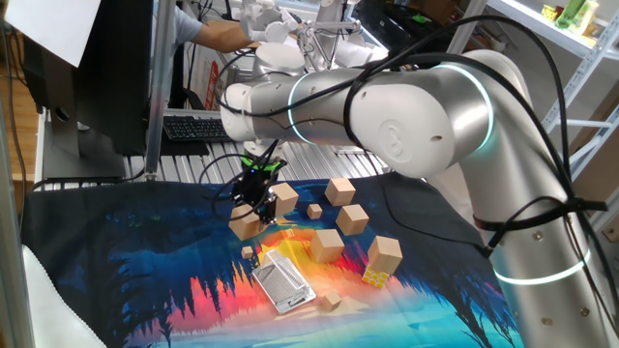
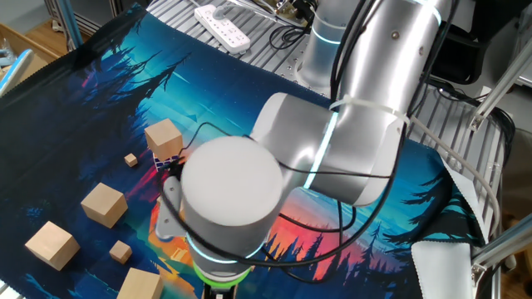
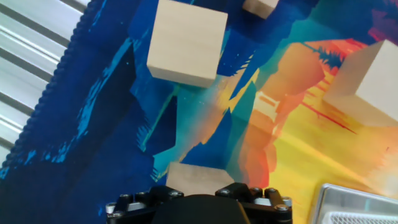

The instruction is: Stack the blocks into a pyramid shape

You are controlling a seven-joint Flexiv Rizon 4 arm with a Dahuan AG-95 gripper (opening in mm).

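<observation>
- Tan wooden block (image 1: pixel 245 226) sits under the black hand (image 1: pixel 257 196); whether the hand grips it, I cannot tell.
- Plain, smooth-faced cube, beside the metal grater (image 1: pixel 284 281).

At the bottom edge the tool (image 3: pixel 199 202) shows only as a dark body with bolt heads, its fingertips out of sight. A tan wooden block (image 3: pixel 189 177) lies partly hidden just above it. A second block (image 3: pixel 186 42) sits higher on the blue printed mat (image 3: pixel 93 112), and a third block (image 3: pixel 367 81) at the right. A small cube (image 3: pixel 260 6) is cut off at the top edge, and a metal tray corner (image 3: pixel 357 205) shows at lower right.
</observation>
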